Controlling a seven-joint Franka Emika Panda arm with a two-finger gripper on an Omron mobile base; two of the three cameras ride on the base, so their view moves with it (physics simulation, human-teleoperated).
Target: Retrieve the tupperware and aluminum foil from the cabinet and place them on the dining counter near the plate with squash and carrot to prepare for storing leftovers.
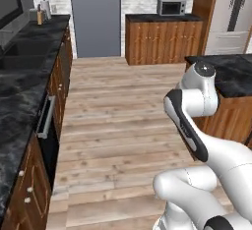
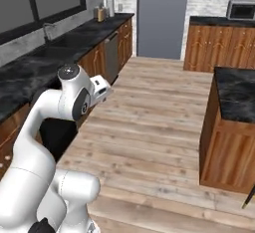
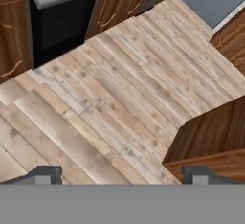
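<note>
The dining counter [image 1: 224, 71], a black marble-veined table on a brown wood base, stands at the right side of the room; one corner of it shows in the left base view, and in the right base view [image 2: 236, 95] it lies to the right of the arm, across the plank floor [image 2: 149, 122]. No object lies on the part of its top that is in the frame. In the hand view its brown wooden side [image 3: 210, 137] comes in from the right, low in the picture.

The pincer [image 3: 122, 175] is released: its two dark finger tips [image 3: 45, 174] stand wide apart at the bottom of the hand view, with nothing between them, and they hang over the bare wooden floor.

The one white arm [image 1: 197, 126] is folded, with its elbow up. On the left wall runs one long black table [image 1: 19, 76] with a sink [image 2: 62, 40] and one dark oven [image 1: 47, 126] below it; the oven with its grey handle also shows at the top of the hand view [image 3: 60, 19]. At the far end of this table stand two or three small things [image 1: 42, 12]; they are too small to tell what they are. On the far wall I count one grey microwave [image 1: 171, 7] on a short black table with brown cupboards [image 1: 162, 40], and one grey doorway [image 1: 95, 17] beside it. One pale refrigerator [image 1: 231, 22] stands at the far right.
</note>
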